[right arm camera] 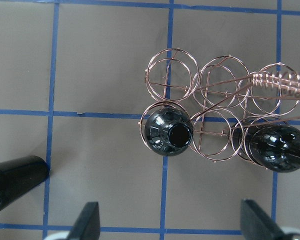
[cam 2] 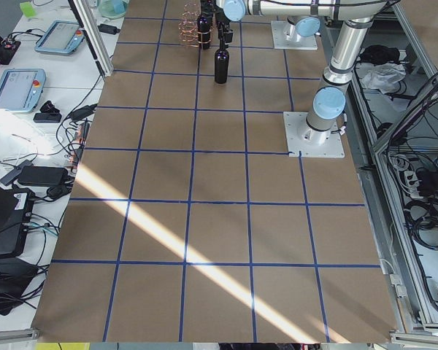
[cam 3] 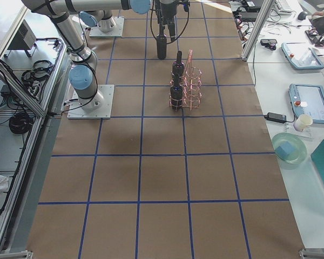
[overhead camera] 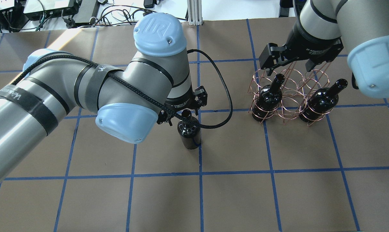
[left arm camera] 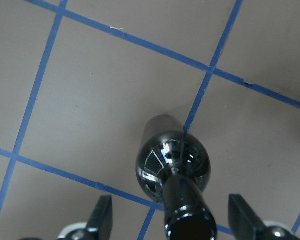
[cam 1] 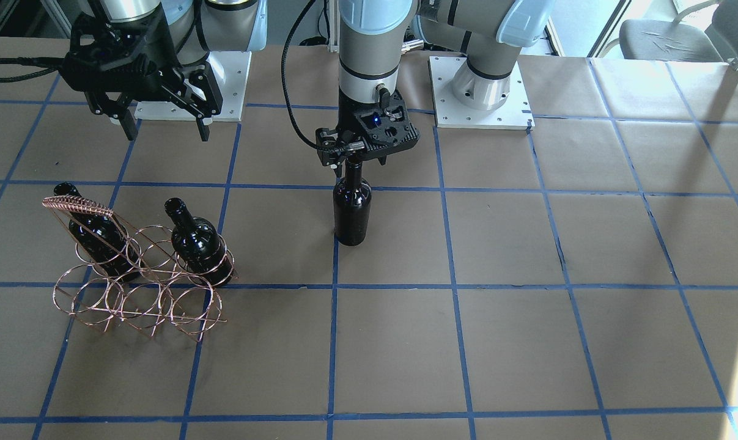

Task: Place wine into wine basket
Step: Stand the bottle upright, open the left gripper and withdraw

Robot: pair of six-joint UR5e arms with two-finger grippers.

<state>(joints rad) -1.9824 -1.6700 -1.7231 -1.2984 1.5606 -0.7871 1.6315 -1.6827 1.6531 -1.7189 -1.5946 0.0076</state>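
Observation:
A dark wine bottle [cam 1: 352, 211] stands upright on the table's middle, apart from the basket; it also shows in the overhead view [overhead camera: 189, 133] and the left wrist view [left arm camera: 172, 160]. My left gripper [cam 1: 353, 160] is open, with its fingers [left arm camera: 102, 220] on either side of the bottle's neck and not touching it. The copper wire wine basket [cam 1: 142, 299] holds two more bottles [cam 1: 199, 244] [cam 1: 96, 235] in the end rings of the row nearer the robot. My right gripper [cam 1: 166, 131] hangs open and empty above the basket [right arm camera: 215, 80].
The basket's coil-wrapped handle [cam 1: 78, 206] rises above the rings, over one of the racked bottles. The ring between the two racked bottles and the row farther from the robot hold nothing. Brown paper with blue tape lines [cam 1: 454, 342] covers the table.

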